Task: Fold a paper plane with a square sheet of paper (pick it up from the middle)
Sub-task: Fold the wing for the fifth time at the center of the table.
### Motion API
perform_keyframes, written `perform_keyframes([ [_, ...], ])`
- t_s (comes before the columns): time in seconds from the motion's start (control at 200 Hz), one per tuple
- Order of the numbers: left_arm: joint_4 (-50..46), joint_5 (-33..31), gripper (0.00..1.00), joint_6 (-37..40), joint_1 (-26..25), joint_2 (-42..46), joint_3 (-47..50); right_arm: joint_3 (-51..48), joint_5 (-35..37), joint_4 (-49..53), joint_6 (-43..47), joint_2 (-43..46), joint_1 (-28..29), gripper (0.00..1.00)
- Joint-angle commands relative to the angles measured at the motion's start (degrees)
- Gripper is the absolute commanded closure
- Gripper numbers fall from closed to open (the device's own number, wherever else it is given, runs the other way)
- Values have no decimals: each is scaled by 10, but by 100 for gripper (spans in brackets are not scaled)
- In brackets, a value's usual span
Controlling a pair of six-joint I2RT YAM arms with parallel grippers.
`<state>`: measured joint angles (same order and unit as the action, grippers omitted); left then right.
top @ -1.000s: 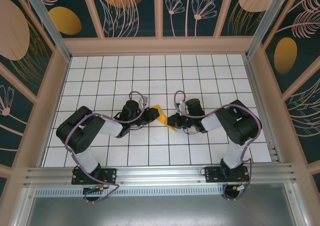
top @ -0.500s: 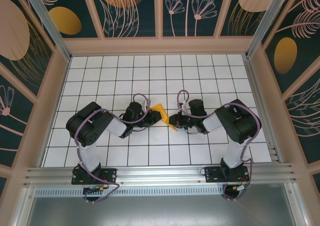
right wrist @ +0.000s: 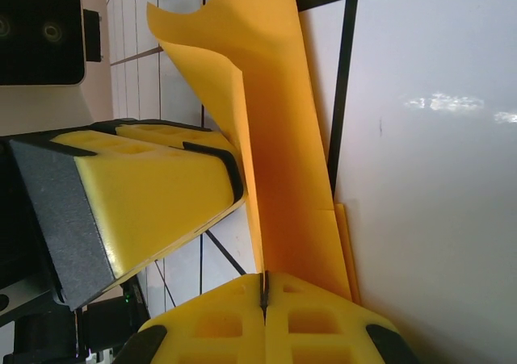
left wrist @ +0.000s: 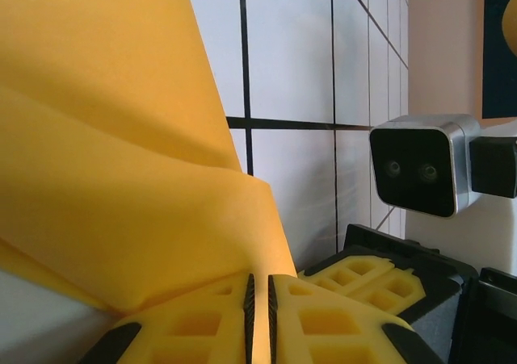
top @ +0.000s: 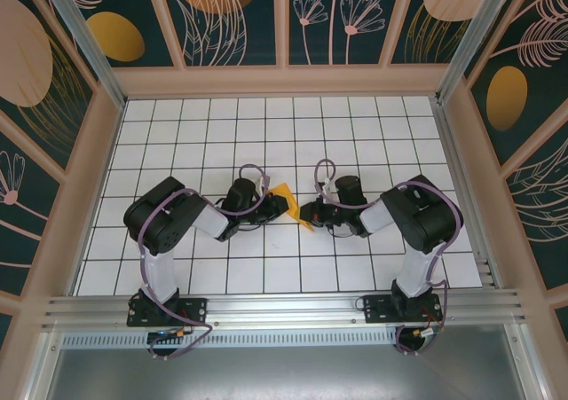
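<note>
Worktop (top: 177, 134) is glossy white grid tile, so thin stuff prob slides on it. The sheet of paper (top: 282, 193) is mid-worktop, held by the right hand only, creased w/ one flap curling free. It's matte orange-yellow, looks super light and floppy, and imo it'll tear or crumple if you pull hard on it. Right hand is clamped on an edge of it, ribbed yellow pads (right wrist: 315, 332) pressed tight; left hand is still closing. Grab near creases, not loose flaps.
</note>
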<state>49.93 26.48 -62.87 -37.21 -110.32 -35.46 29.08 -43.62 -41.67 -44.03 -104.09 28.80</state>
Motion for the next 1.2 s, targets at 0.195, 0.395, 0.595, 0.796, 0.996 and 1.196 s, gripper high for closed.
perform_keyframes([
  [0.195, -84, -26, 83, 0, -5, -18, -27, 3, 1, 59, 32, 24, -5, 88],
  [0.395, -111, -34, 84, -1, -5, -24, -35, 9, -6, 117, 70, 58, -5, 78],
  [0.595, -128, -37, 84, -2, -4, -28, -42, 13, 11, 169, 110, 67, -5, 78],
  [0.796, -160, -41, 85, 2, -5, -31, -56, 22, 37, 194, 156, 65, -3, 79],
  [0.996, -196, -47, 85, 7, -4, -32, -73, 28, 78, 218, 220, 84, 12, 79],
  [1.196, -225, -52, 86, 8, -5, -34, -82, 38, 166, 261, 256, 110, 42, 75],
])
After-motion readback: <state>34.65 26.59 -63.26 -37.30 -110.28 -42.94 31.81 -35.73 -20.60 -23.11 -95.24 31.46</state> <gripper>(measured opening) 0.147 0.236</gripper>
